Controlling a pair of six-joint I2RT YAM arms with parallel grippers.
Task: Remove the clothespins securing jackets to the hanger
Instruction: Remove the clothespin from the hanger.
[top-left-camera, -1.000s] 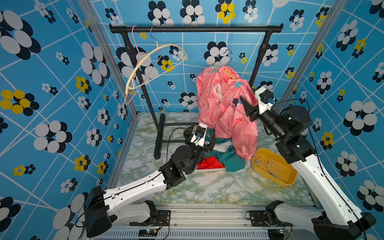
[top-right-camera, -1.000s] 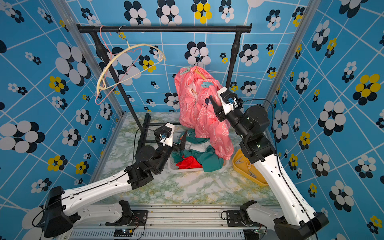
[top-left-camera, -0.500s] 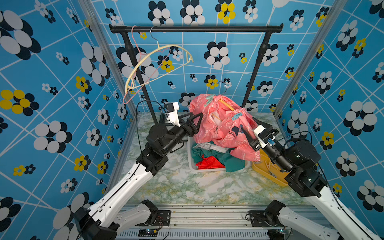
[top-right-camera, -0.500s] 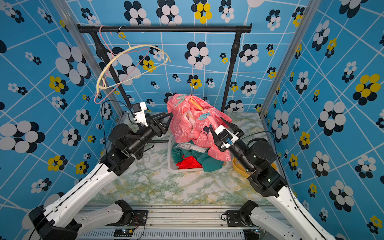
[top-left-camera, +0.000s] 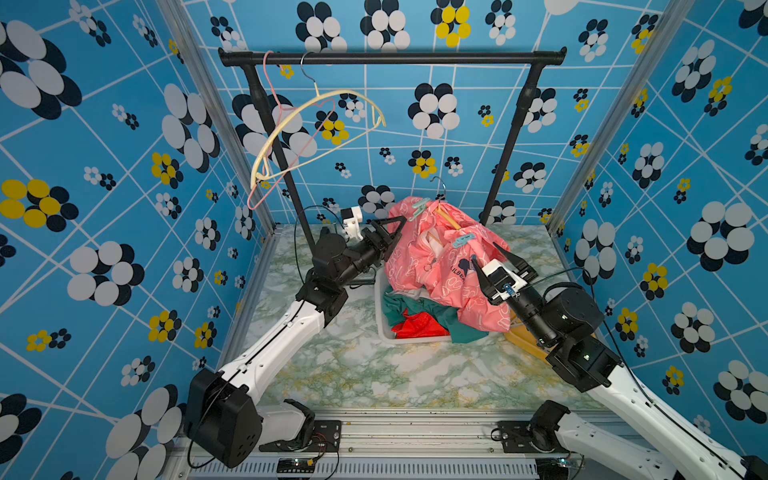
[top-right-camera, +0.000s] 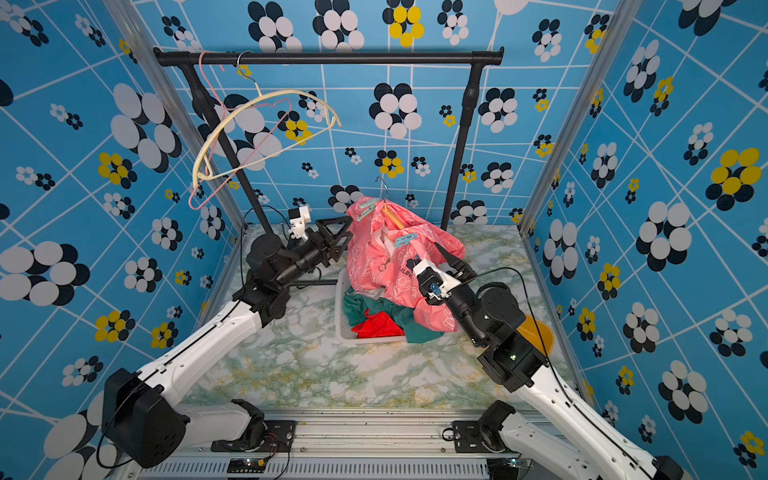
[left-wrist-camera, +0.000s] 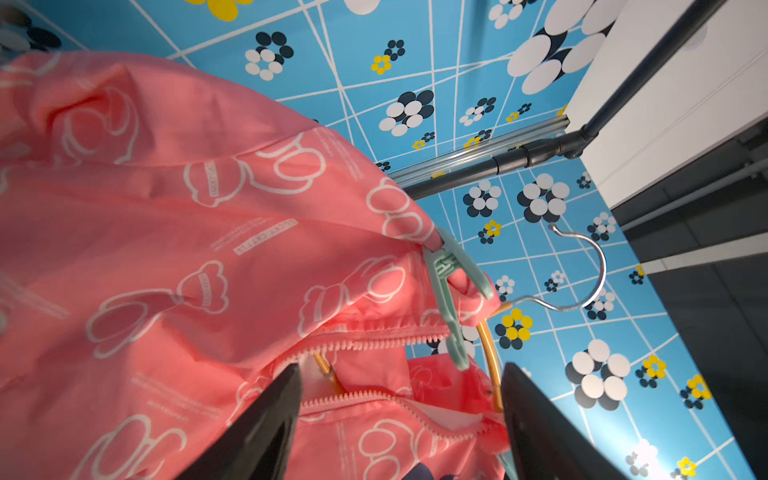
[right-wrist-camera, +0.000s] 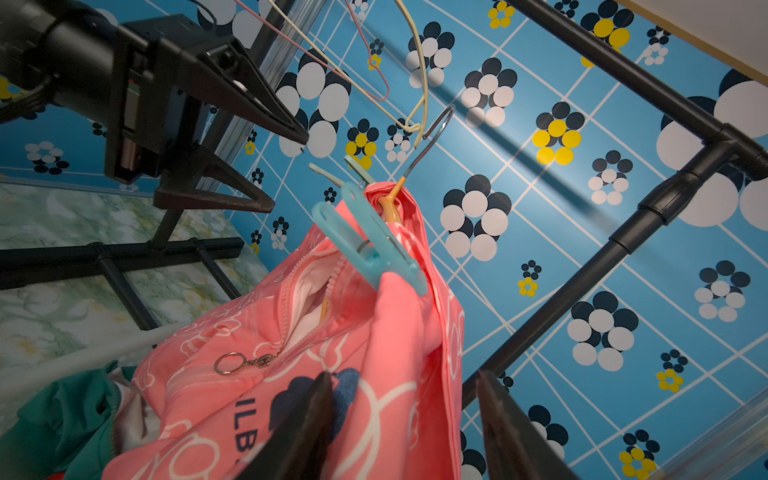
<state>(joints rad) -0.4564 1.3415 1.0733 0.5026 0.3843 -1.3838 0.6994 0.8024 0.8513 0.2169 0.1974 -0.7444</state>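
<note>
Where it creases, pink jacket (right-wrist-camera: 390, 328) reads "ILB".

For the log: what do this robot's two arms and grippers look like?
The left arm and right arm have white link shells joined by black joint housings. The left gripper and right gripper each carry two black, pointed, triangular fingers. A white camera block sits on each wrist; thin black cables loop beside them.
</note>
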